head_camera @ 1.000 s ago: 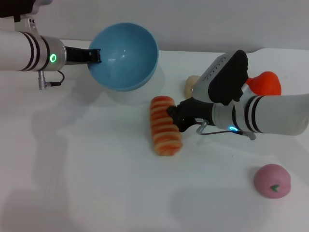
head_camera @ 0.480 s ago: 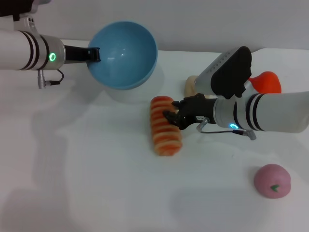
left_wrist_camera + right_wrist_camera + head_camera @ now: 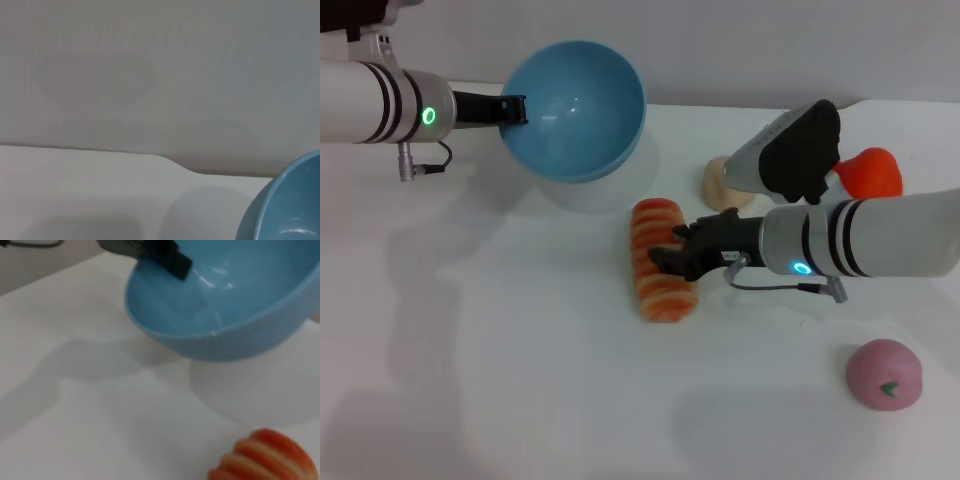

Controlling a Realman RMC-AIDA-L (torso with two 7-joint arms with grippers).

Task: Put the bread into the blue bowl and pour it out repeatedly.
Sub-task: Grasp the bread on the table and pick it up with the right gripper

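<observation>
The blue bowl (image 3: 575, 110) is held off the white table at the back left, tilted with its empty inside facing the front. My left gripper (image 3: 513, 111) is shut on its left rim. The bowl also shows in the left wrist view (image 3: 287, 205) and the right wrist view (image 3: 225, 305), where the left gripper (image 3: 167, 255) clamps the rim. The bread (image 3: 658, 260) lies striped side up on the table in the middle; one end shows in the right wrist view (image 3: 265, 457). My right gripper (image 3: 672, 252) is open, its fingers reaching over the bread's right side at mid-length.
A small round beige lump (image 3: 720, 180) sits behind the right gripper. A red-orange toy (image 3: 870, 170) lies at the back right, partly behind the right arm. A pink round toy (image 3: 885, 373) lies at the front right. The white table (image 3: 520, 350) ends at a grey wall behind.
My right gripper has moved left and slightly down, from the bread's right edge onto its middle. The bread has not moved. The left arm holds the bowl almost still.
</observation>
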